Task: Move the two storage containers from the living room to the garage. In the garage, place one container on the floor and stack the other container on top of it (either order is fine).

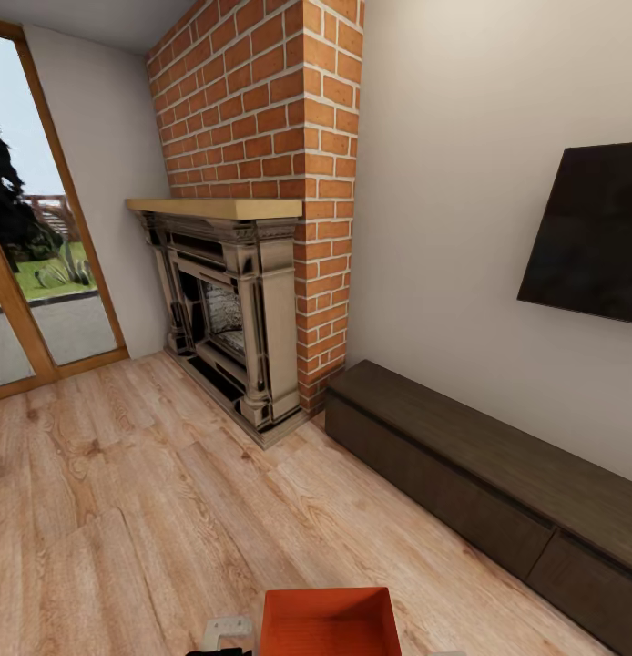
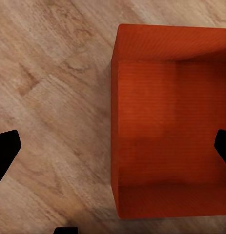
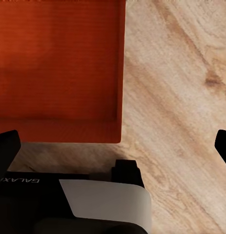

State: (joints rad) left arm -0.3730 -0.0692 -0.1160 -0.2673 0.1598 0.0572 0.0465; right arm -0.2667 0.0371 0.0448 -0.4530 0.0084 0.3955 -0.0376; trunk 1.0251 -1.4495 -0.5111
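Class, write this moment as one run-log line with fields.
place: living room, wood floor | container: one in view, between both arms | left gripper: open | right gripper: open | fireplace ahead

The wood floor (image 1: 125, 510) is wide and bare, so there is lots of room to pass on the side by the glass door (image 1: 43, 273). The brick fireplace (image 1: 248, 310) sticks out from the far wall. A long dark cabinet (image 1: 480, 483) runs along the wall beside it and blocks that edge. An orange bin (image 1: 327, 621) sits close in front.
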